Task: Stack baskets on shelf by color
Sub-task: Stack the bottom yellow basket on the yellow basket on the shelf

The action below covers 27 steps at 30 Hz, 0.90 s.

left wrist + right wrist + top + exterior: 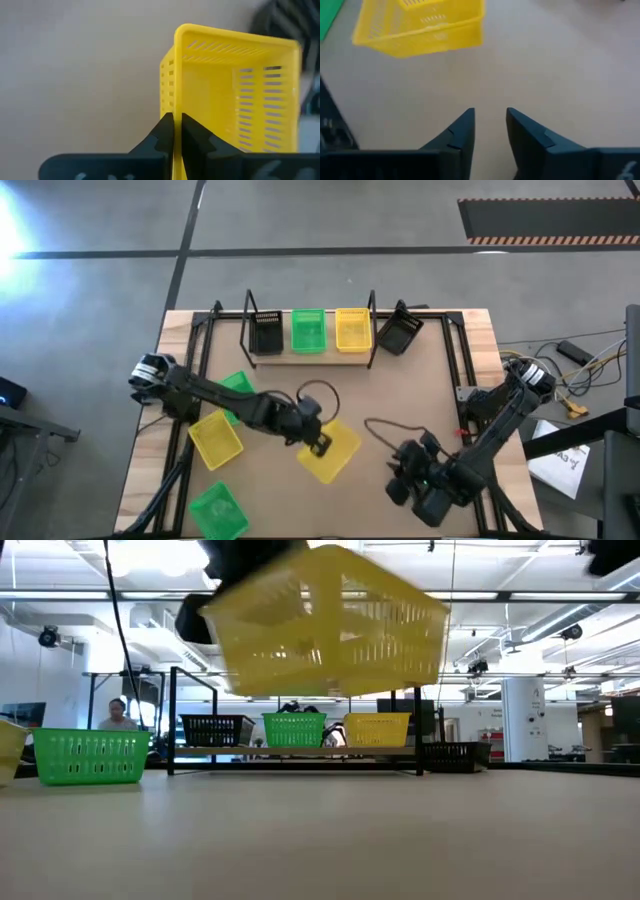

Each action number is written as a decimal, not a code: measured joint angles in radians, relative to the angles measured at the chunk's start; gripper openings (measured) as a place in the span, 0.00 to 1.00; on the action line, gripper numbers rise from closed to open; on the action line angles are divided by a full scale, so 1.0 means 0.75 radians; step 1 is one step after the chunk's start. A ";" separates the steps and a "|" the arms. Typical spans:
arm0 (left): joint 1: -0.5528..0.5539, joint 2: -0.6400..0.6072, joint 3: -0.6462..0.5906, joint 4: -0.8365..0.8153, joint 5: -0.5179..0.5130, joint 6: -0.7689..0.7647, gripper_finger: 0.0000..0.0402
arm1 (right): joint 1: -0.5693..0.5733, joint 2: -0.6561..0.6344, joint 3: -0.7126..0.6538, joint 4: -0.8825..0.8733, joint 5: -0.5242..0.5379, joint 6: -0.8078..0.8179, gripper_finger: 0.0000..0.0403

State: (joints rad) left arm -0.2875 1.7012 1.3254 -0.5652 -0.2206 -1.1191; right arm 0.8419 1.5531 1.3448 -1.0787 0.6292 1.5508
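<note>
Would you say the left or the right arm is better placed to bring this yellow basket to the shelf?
Left: the left gripper is shut on the lifted yellow basket, while the right gripper is open and holds nothing.

The tan table (400, 395) carries the shelf (310, 356) along its far edge, a light-wood board between black wire uprights. On the shelf sit three baskets in a row: a black basket (266, 332), a green basket (307, 330) in the middle and a yellow basket (352, 329). Just beside the shelf's yellow end, a second black basket (400, 332) rests on the table, apparently tilted. Well in front of the shelf's black end lie a yellow basket (215, 439), a green basket (236, 386) partly hidden behind it, and another green basket (218, 511) at the near edge.
</note>
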 joint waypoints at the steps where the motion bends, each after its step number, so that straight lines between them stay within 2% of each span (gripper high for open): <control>1: 0.019 -0.014 -0.010 -0.001 -0.015 -0.002 0.00 | -0.027 -0.008 -0.001 0.001 -0.001 0.003 0.28; 5: 0.093 -0.036 -0.028 -0.004 -0.049 0.019 0.00 | -0.155 -0.050 -0.001 0.010 0.000 -0.054 0.39; 11: 0.174 -0.063 -0.028 -0.003 -0.054 0.159 0.00 | -0.399 -0.142 0.030 0.029 -0.015 -0.367 0.49; 14: 0.208 -0.076 -0.027 -0.002 -0.054 0.219 0.00 | -0.553 -0.180 0.057 0.087 -0.086 -0.580 0.50; 19: 0.250 -0.115 -0.025 0.007 -0.033 0.346 0.00 | -0.804 -0.188 0.059 0.329 -0.356 -0.966 0.48; 23: 0.274 -0.180 -0.027 -0.004 -0.020 0.463 0.00 | -0.947 -0.151 0.059 0.409 -0.425 -1.071 0.46; 27: 0.302 -0.248 -0.028 -0.013 -0.021 0.535 0.00 | -1.006 -0.125 0.058 0.426 -0.462 -1.118 0.44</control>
State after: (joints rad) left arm -0.0607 1.5149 1.3041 -0.5753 -0.2363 -0.7177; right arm 0.0877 1.4593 1.3884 -0.7593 0.2831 0.7122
